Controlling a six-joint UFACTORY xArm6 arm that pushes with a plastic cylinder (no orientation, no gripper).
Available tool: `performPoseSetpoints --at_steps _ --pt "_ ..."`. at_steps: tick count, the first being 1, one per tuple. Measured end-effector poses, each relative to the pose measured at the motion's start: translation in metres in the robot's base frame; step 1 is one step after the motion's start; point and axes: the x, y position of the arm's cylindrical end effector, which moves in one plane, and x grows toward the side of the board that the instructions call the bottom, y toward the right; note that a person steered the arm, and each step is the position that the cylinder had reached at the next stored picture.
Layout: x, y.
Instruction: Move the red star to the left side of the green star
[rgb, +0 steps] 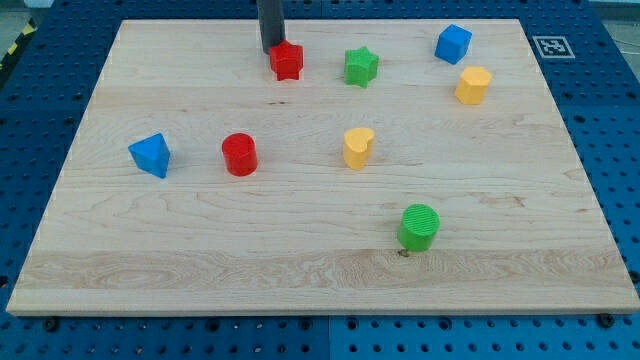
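The red star (287, 61) lies near the view's top, left of centre. The green star (361, 67) lies to its right with a clear gap between them. My rod comes down from the view's top edge, and my tip (271, 50) rests at the red star's upper left corner, touching it or nearly so.
On the wooden board (150, 260): a blue cube (453, 44) and a yellow block (473, 85) at the upper right, a yellow block (358, 147) in the middle, a red cylinder (240, 154), a blue triangular block (151, 155) at the left, and a green cylinder (419, 226) at the lower right.
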Motion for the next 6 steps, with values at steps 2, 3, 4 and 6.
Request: performPoseSetpoints --at_steps 2,3,4,6 --pt "0.008 0.008" --pt "0.008 0.008" --pt "0.008 0.001" --pt "-0.011 -0.049"
